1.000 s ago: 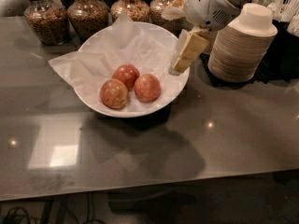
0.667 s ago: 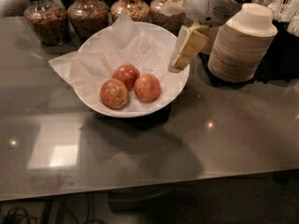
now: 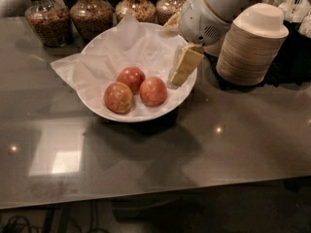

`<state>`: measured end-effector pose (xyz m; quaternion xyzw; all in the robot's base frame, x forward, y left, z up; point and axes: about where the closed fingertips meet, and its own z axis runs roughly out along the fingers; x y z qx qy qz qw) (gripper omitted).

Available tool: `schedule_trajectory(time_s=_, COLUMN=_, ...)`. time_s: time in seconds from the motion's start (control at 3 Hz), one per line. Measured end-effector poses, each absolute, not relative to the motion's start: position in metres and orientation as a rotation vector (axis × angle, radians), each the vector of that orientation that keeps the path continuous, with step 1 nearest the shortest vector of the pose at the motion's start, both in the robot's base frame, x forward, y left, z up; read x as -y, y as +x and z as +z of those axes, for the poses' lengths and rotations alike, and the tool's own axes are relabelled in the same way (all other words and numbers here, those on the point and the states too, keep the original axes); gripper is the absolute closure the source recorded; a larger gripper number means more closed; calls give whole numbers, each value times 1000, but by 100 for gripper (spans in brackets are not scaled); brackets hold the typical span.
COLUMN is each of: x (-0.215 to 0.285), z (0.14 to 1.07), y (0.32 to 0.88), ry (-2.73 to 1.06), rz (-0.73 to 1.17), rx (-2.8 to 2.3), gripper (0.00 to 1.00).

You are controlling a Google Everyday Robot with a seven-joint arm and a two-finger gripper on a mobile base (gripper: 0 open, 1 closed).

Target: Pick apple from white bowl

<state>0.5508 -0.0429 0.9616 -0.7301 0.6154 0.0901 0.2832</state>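
The white bowl [image 3: 187,95], lined with crinkled white paper, sits mid-table and holds three apples. The pinkish-red apple [image 3: 153,91] lies on the right. A yellow-orange mottled apple [image 3: 118,97] is on the left and a darker red one [image 3: 131,76] is behind. My gripper [image 3: 172,52] hangs over the bowl's right side, just right of and above the pinkish-red apple. It is open and empty. Its near cream finger [image 3: 185,64] points down inside the rim, and its far finger is partly hidden behind the wrist.
A tall stack of tan disposable bowls [image 3: 252,45] stands right of the white bowl, close to the arm. Several glass jars [image 3: 92,13] of nuts and grains line the back edge. The dark glossy table [image 3: 160,164] extends toward the front.
The gripper has moved left and down, further over the bowl and closer to the pinkish-red apple. The apples and the bowl have not moved.
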Motion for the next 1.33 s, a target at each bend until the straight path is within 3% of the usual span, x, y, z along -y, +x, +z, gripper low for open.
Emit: schedule_trajectory(time_s=1.33, x=20, z=890, y=565, ry=-2021, rz=424, rx=-1737, gripper=21)
